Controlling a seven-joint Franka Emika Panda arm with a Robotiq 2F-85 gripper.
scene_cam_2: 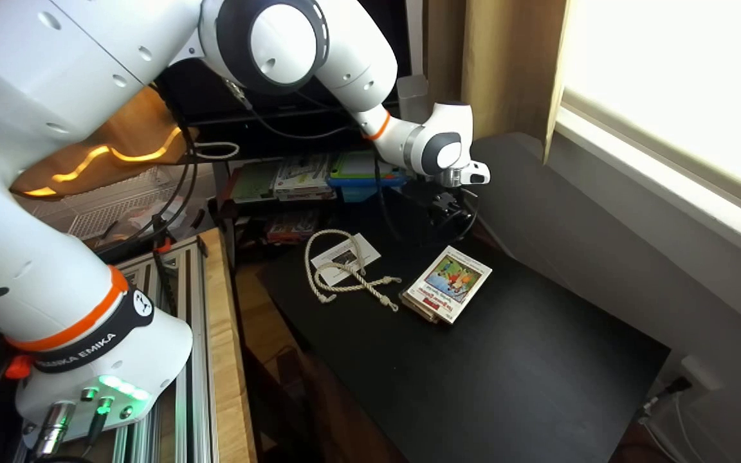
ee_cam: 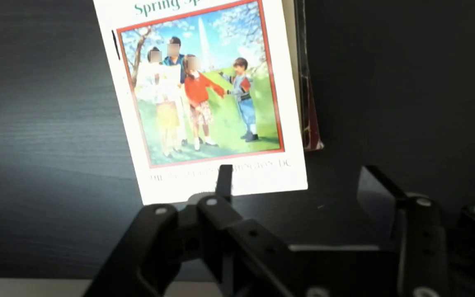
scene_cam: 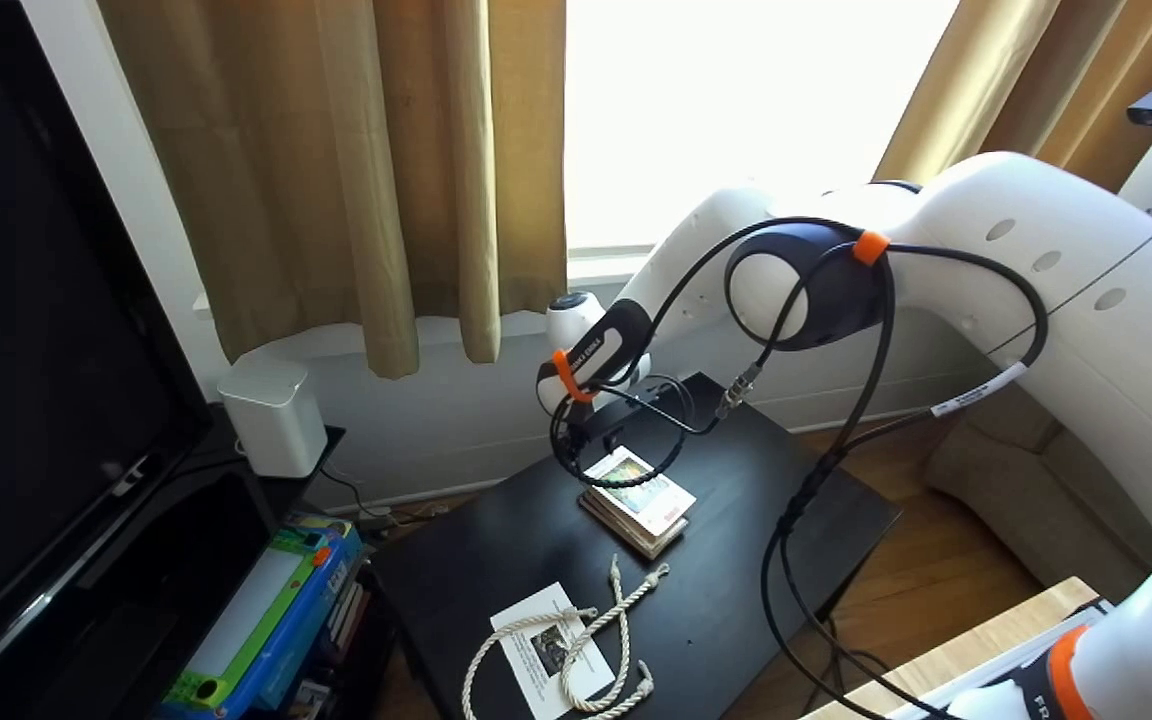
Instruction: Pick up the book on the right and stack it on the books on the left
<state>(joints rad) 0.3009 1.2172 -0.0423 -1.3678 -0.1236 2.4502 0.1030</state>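
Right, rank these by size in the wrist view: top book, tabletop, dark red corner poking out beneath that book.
By visible area:
1. tabletop
2. top book, partly out of view
3. dark red corner

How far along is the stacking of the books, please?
Looks done: the white-bordered book lies on top of the other books. In hand: nothing; the tool is open. Left: probably only moving the tool away, as it hangs close to them in both exterior views.
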